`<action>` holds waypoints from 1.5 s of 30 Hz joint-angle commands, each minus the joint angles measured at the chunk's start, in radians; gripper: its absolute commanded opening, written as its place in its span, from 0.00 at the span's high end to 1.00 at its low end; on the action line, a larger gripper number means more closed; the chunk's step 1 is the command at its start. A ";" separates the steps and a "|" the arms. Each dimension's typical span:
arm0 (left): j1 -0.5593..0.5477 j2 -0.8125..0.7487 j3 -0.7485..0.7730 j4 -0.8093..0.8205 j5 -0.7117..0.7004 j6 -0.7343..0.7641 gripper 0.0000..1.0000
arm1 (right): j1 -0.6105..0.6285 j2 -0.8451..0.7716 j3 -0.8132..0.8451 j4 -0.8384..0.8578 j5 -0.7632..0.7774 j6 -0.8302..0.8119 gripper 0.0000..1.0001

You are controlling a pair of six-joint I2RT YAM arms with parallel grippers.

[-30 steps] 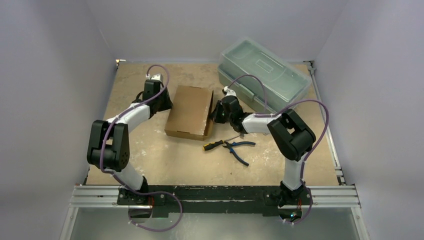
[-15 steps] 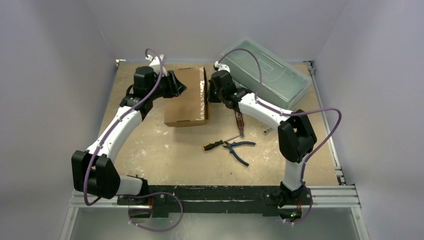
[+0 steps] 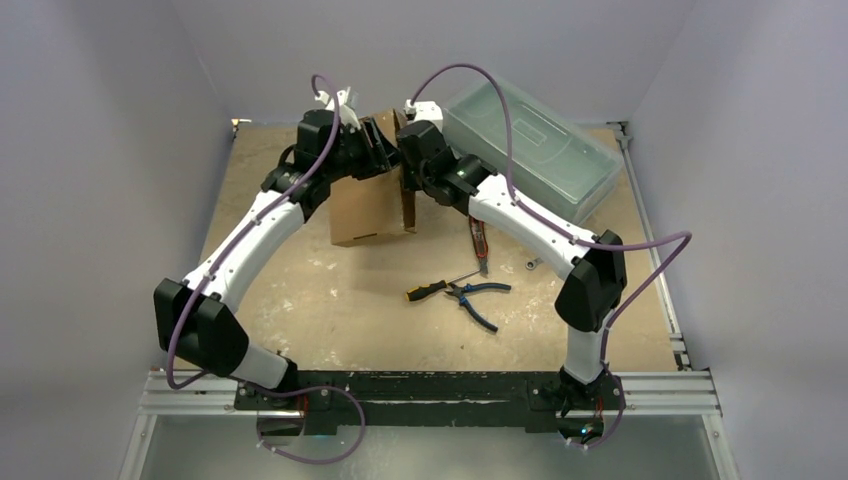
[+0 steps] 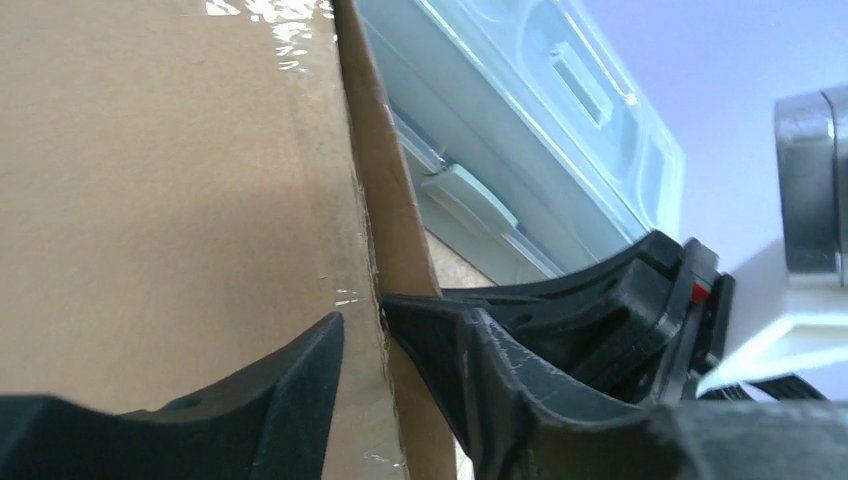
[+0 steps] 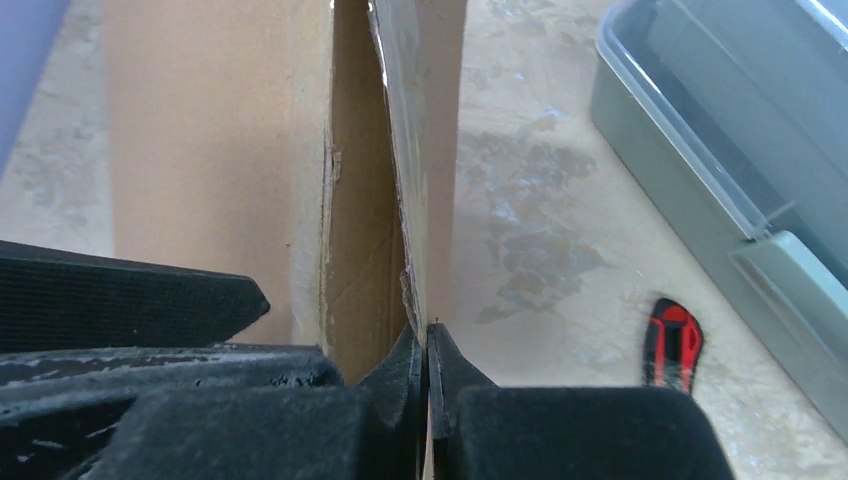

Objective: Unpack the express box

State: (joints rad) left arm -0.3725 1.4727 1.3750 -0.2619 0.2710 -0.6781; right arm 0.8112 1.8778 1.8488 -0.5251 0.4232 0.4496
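Express box (image 3: 362, 208) stands on edge near the middle of the far edge of the counter (image 3: 300, 310), just left of the grey-green toolbox (image 3: 530, 140) in the far right corner. Whether its lower end rests on the counter cannot be told. The left hand (image 4: 362, 312) is partly open around a cardboard wall at the box's upper end, one finger on each side. The right hand (image 5: 426, 335) is pinched tight on the thin lid flap (image 5: 440, 150), its fingertips meeting across the board. The right wrist view shows a narrow dark gap between lid and body; nothing inside can be seen. A screwdriver (image 3: 432, 289), pliers (image 3: 480, 297) and a red-and-black utility knife (image 3: 480, 240) lie on the counter toward the near right of the box. The step looks like parting lid from body so the box can be emptied. To do it well, the left hand should hold the body steady while the right hand swings the lid away along the hinge line, not straight outward, since the board is thin and already frayed at the pinch. The swing should stay short of the toolbox, and the pinches should be deep enough that the board cannot slip.
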 commanded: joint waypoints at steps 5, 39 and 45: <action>-0.111 0.018 0.054 -0.066 -0.408 0.071 0.55 | 0.025 -0.078 0.029 0.013 0.069 0.003 1.00; 0.025 -0.047 -0.085 -0.070 -0.239 0.252 0.44 | 0.030 -0.110 -0.026 0.058 0.119 -0.083 1.00; 0.047 -0.080 -0.115 -0.112 -0.244 0.268 0.43 | 0.031 -0.093 0.015 0.054 0.123 -0.154 1.00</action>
State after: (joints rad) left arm -0.3485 1.4319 1.2694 -0.3618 -0.0017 -0.4419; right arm 0.8398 1.7939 1.8191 -0.4889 0.5465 0.3710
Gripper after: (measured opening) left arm 0.567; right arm 0.005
